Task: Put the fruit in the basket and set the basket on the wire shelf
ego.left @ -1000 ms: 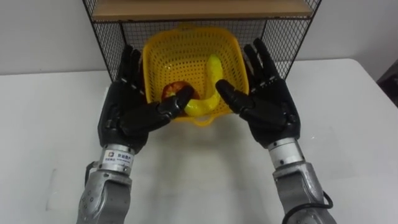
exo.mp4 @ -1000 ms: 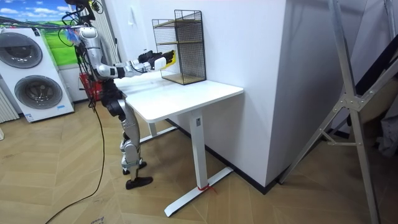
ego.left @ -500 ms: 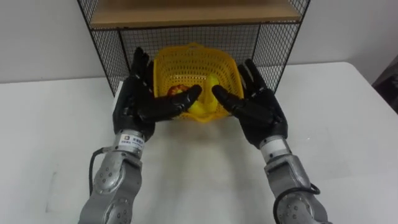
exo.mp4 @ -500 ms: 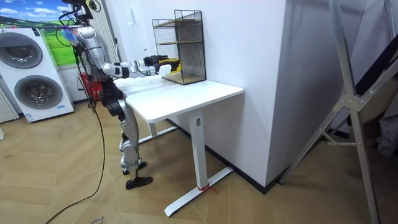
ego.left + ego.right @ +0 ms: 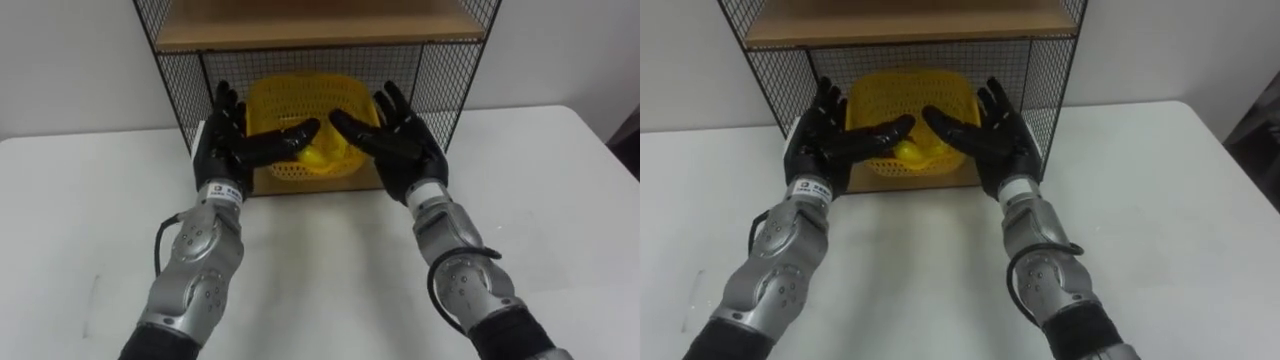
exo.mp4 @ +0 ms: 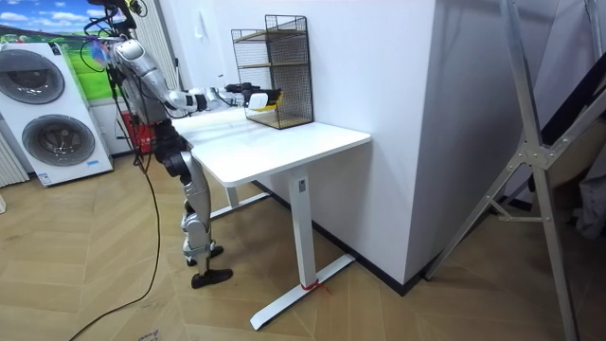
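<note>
Deeper into the wire shelf (image 5: 440, 70) went our basket (image 5: 298, 108).
Left hand (image 5: 225, 148) and right hand (image 5: 402, 150) flank it, fingers straight; eye views show fruit (image 5: 321, 159) inside, room view our stretched arms.

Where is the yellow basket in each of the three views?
Left eye view: basket upper centre, in the wire shelf's lower compartment.
Right eye view: basket upper centre-left, same compartment.
Room view: basket, a small yellow patch at the shelf's front, upper left.
Shared landmark: the wire shelf around it.

Yellow perforated basket (image 5: 300, 100); black wire shelf (image 5: 440, 70) (tan boards (image 5: 320, 22)); white table (image 5: 560, 200).
</note>
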Robot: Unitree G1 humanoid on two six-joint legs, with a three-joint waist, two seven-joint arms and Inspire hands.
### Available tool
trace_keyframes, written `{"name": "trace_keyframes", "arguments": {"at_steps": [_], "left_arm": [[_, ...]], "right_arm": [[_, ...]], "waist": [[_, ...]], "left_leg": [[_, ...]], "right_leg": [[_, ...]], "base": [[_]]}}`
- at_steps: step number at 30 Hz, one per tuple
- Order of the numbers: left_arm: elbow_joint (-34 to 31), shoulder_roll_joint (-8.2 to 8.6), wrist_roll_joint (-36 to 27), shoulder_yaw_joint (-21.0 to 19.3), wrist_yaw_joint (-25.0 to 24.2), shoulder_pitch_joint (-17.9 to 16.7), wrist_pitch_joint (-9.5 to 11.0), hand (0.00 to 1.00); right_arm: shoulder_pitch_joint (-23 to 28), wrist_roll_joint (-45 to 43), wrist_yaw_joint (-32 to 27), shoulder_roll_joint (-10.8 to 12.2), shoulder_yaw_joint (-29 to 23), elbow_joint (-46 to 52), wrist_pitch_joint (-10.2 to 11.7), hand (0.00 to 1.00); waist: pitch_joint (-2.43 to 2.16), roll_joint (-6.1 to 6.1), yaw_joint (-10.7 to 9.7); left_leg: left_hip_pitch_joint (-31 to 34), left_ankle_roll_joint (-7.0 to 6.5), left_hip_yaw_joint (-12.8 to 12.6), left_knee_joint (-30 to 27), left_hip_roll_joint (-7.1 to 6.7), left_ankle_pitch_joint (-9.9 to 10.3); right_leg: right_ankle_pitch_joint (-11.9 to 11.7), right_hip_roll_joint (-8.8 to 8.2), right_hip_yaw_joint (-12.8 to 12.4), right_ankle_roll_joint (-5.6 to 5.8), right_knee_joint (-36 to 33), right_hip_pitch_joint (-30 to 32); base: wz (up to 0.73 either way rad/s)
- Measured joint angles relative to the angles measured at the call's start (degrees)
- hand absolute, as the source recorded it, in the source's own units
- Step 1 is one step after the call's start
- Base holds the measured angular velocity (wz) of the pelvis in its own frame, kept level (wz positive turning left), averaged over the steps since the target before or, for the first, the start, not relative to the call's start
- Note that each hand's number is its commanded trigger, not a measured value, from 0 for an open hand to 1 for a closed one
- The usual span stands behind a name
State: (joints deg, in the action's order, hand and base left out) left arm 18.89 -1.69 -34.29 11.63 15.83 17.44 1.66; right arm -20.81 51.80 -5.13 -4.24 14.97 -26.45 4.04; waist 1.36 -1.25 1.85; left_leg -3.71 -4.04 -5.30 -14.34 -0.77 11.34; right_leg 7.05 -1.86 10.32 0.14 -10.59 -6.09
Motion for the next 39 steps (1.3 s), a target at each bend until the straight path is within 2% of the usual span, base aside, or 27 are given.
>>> {"name": "trace_keyframes", "arguments": {"at_steps": [5,10,13,19,22,25,28,31,34,39], "left_arm": [[3.3,0.3,0.0,-0.5,1.2,2.8,-2.2,0.0],[6.8,0.76,0.0,-0.9,2.8,5.6,-5.7,0.0],[6.9,0.75,0.1,-1.4,2.8,6.0,-6.8,0.0],[8.3,0.9,0.1,-2.7,2.8,6.3,-9.0,0.0],[12.4,0.91,0.1,-3.7,2.8,8.7,-10.6,0.0],[15.1,0.92,-0.1,-3.7,2.8,10.7,-10.9,0.0],[17.1,1.17,0.0,-3.5,2.6,11.2,-11.0,0.0],[19.2,1.63,0.0,-3.6,2.6,11.2,-11.2,0.0],[19.5,1.41,0.1,-3.7,2.4,11.2,-11.3,0.0],[19.6,1.12,0.2,-4.3,1.1,11.2,-11.3,0.0]], "right_arm": [[-4.1,0.0,-2.5,0.0,-0.5,-0.2,-0.4,0.0],[-10.6,0.1,-3.7,0.4,-0.6,-6.3,-0.4,0.0],[-12.8,-0.1,-3.7,0.5,-0.6,-9.9,-1.3,0.0],[-13.0,-0.1,-3.7,1.3,-0.6,-14.0,-3.2,0.0],[-13.0,-0.4,-3.7,2.0,-1.0,-15.0,-4.2,0.0],[-13.7,-1.9,-3.7,2.3,-1.6,-16.4,-4.8,0.0],[-14.2,-3.4,-3.5,2.3,-1.6,-18.5,-5.2,0.0],[-14.2,-6.1,-2.8,2.3,-1.9,-19.6,-6.2,0.0],[-13.8,-9.8,-1.5,2.1,-2.8,-20.2,-7.3,0.0],[-13.6,-12.7,0.1,1.8,-2.8,-20.7,-7.9,0.0]], "waist": [[-0.03,-0.05,0.1],[-0.02,-0.03,0.0],[-0.02,-0.04,0.1],[-0.02,-0.08,0.0],[-0.02,-0.08,-0.1],[-0.01,-0.15,-0.1],[0.09,-0.31,-0.4],[0.44,-1.01,-1.2],[0.28,-1.79,-1.7],[0.12,-2.0,-2.1]], "left_leg": [[-0.7,0.04,-0.1,1.2,-0.14,-0.6],[-1.6,0.14,0.2,1.6,-0.19,-0.9],[-1.6,0.16,0.5,1.6,-0.21,-0.9],[-1.8,0.21,0.8,1.6,-0.24,-1.0],[-1.9,0.21,0.9,1.6,-0.27,-1.0],[-2.0,0.16,1.2,1.6,-0.41,-1.0],[-2.1,0.16,1.9,1.6,-0.57,-1.2],[-3.0,0.16,2.5,1.7,-0.79,-1.2],[-2.9,0.09,2.8,1.7,-1.01,-1.3],[-2.9,0.09,2.8,1.7,-1.01,-1.4]], "right_leg": [[0.0,-0.16,0.1,-0.01,0.0,-0.1],[0.0,-0.15,0.5,-0.02,0.1,-0.9],[0.0,-0.15,0.6,-0.02,0.1,-1.1],[0.0,-0.21,0.9,-0.03,0.2,-1.5],[0.0,-0.22,1.0,-0.03,0.4,-1.9],[0.0,-0.34,1.2,-0.1,0.8,-2.0],[0.0,-0.69,1.6,-0.1,1.0,-2.5],[0.0,-0.78,2.0,-0.05,1.1,-3.6],[0.1,-0.85,2.4,0.04,1.2,-3.7],[0.0,-0.52,2.2,0.01,1.8,-3.8]], "base": [[0.0],[0.02],[0.02],[0.03],[0.02],[0.05],[0.11],[0.11],[0.07],[0.0]]}}
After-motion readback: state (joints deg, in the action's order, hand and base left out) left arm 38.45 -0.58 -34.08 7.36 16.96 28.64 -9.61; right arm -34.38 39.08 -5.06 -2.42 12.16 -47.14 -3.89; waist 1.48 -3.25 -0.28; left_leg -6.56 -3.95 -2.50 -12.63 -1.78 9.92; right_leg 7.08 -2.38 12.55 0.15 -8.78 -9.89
